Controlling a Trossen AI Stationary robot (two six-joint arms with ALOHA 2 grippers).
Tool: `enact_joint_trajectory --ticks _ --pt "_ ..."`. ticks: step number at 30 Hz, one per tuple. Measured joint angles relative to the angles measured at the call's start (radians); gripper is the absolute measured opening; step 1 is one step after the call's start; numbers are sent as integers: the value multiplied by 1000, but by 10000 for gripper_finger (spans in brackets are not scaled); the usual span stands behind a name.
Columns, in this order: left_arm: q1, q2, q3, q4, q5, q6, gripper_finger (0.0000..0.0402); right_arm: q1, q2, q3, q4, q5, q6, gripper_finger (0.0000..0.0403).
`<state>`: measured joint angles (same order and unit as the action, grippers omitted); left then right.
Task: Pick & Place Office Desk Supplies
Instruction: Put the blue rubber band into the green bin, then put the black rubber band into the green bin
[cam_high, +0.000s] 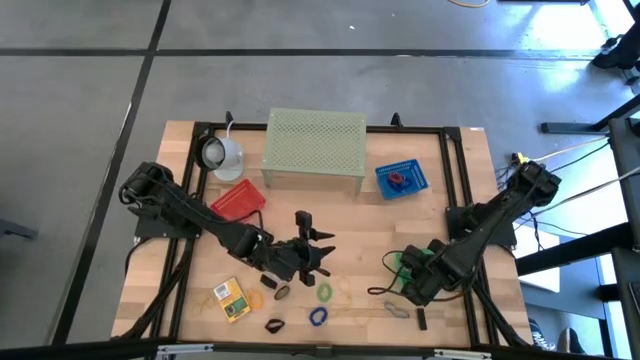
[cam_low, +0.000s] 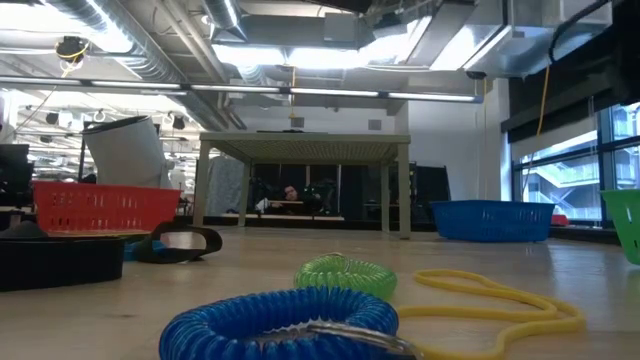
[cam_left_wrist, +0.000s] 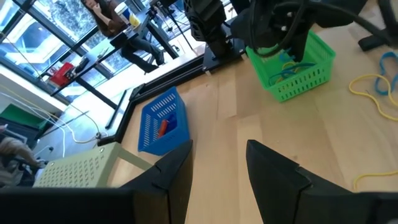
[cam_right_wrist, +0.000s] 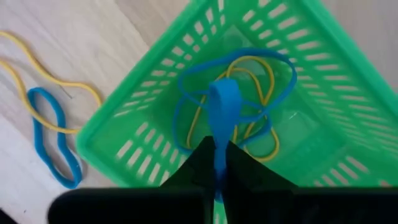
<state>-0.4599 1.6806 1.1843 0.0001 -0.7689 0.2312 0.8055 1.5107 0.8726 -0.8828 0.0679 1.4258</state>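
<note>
Over the green basket (cam_right_wrist: 261, 93) near the desk's right edge, toward its front, I hold a blue rubber band (cam_right_wrist: 222, 115) pinched in my right pincer (cam_right_wrist: 216, 163), the fingers closed tight on it so that it hangs down into the basket's mouth; I judge this is the sorting step, since more bands, blue and yellow, already lie on the basket's floor (cam_right_wrist: 249, 134). Holding it straight above the opening means that letting go should drop it inside rather than on the rim. Just outside the basket a blue band (cam_right_wrist: 56, 140) and a yellow band (cam_right_wrist: 37, 74) lie on the bare wood, not yet gathered. My left pincer (cam_left_wrist: 217, 180) hangs over the middle of the desk, its fingers apart with nothing between them, ready, I think, for the loose things below it: a green coil (cam_high: 325, 292) and a blue coil (cam_high: 318, 316) lie close to the front edge, a dark loop (cam_high: 275, 324) beside them, and a yellow packet (cam_high: 232, 298) toward the front left corner. Further back, a red basket (cam_high: 239, 200) sits left of centre and a blue basket (cam_high: 402, 180) right of centre, one for each kind by the look of it. Between them, at the back edge, stands the pale green perforated stand (cam_high: 315, 148), with a white cup (cam_high: 224, 152) beside it.
</note>
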Motion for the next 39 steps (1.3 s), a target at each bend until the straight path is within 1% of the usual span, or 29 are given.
enact_joint_trajectory --ticks 3,12,17,20,25,29,33,36,39 --pt "0 0 0 0 0 0 143 0 0 0 0 -5 4 35" --pt "0 0 0 0 0 0 143 0 0 0 -1 -33 -9 134" --pt "0 0 0 0 0 23 143 0 0 0 0 -35 -46 168" --pt "0 0 0 -1 0 25 143 0 0 0 -3 -35 -56 177" --pt "1 0 0 0 0 52 143 0 0 0 -51 -32 -55 180" --pt "10 0 0 -1 0 78 143 0 0 0 -96 16 -69 181" --pt "19 0 0 -1 0 79 143 0 0 0 -94 18 -80 181" --pt "27 0 0 -1 0 99 143 0 -1 0 -92 -19 -67 181" --pt "39 0 0 0 0 103 143 -6 -1 4 -93 -109 15 178"
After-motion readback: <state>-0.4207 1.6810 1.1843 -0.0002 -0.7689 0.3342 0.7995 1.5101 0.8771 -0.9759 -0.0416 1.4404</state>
